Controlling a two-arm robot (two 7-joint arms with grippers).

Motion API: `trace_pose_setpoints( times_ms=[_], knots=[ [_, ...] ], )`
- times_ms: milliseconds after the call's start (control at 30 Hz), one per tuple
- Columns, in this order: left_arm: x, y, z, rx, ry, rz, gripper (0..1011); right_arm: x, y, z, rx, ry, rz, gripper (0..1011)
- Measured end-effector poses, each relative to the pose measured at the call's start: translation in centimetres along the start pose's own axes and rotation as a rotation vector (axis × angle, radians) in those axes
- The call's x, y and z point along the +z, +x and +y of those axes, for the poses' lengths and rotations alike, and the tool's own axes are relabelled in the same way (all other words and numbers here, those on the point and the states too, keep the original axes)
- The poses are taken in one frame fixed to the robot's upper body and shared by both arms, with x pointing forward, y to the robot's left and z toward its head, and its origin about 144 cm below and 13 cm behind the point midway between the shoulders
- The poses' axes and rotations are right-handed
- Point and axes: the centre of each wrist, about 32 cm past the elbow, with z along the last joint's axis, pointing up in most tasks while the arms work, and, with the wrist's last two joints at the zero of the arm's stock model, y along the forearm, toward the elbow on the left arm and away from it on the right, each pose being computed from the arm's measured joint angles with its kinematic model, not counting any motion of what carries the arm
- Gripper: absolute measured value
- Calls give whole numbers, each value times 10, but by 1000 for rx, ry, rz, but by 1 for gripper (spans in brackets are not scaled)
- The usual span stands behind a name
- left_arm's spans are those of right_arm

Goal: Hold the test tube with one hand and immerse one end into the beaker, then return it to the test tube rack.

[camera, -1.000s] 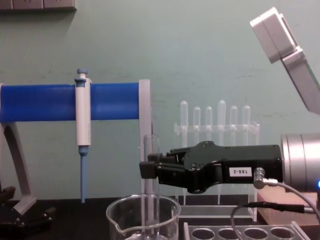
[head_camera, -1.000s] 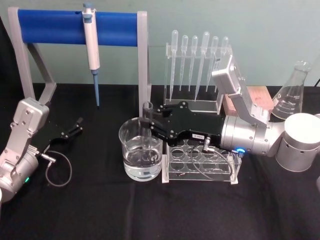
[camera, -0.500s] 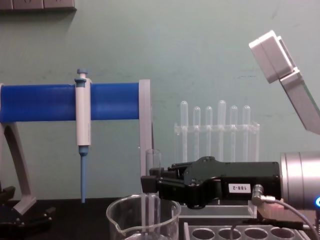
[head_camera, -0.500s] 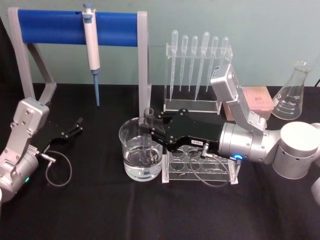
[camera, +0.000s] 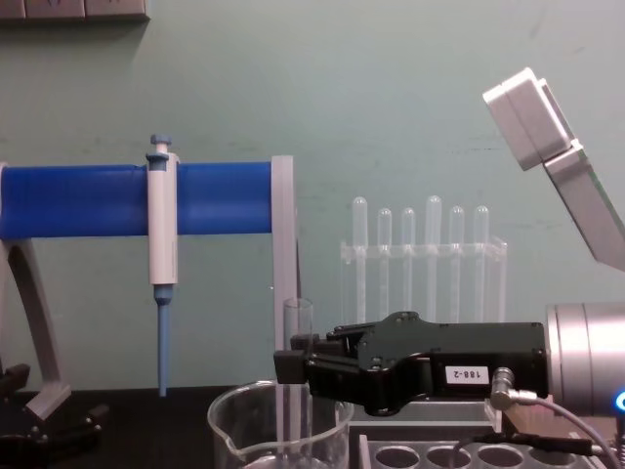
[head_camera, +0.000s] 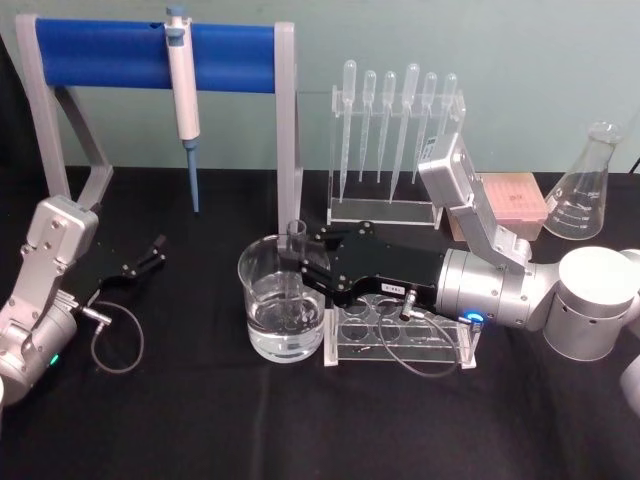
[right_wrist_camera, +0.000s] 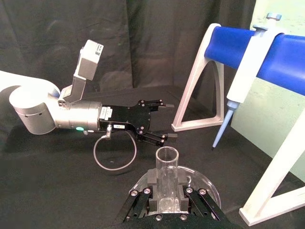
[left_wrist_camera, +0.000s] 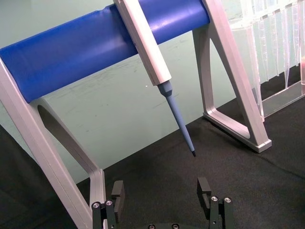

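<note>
The test tube (head_camera: 296, 262) stands upright with its lower end inside the beaker (head_camera: 256, 292), which holds water and sits mid-table. My right gripper (head_camera: 301, 268) reaches in from the right and is shut on the tube just above the beaker's rim. From the chest view, the tube (camera: 297, 337) drops into the beaker (camera: 234, 418) with the right gripper (camera: 293, 367) clamped on it. The right wrist view looks down the tube (right_wrist_camera: 167, 171) into the beaker (right_wrist_camera: 206, 185). My left gripper (head_camera: 153, 253) rests open at the table's left, with its fingers (left_wrist_camera: 117, 193) apart.
A blue-barred stand (head_camera: 110, 52) carrying a white pipette (head_camera: 183, 90) stands at the back left. A rack of plastic pipettes (head_camera: 395, 130) is behind the beaker. A clear tube rack (head_camera: 400, 335) lies under my right wrist. A conical flask (head_camera: 580, 190) stands far right.
My right gripper has come down with the test tube, sinking its lower end deeper into the beaker. The left arm has not moved.
</note>
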Motion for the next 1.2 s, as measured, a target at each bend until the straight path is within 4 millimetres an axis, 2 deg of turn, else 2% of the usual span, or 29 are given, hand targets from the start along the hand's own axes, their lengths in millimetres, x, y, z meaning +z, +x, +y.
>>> trace_pose_setpoints(
  times_ms=[1200],
  knots=[
    [0, 0, 0, 0, 0, 0, 1000, 1, 0, 0, 0, 0, -1, 242]
  ],
)
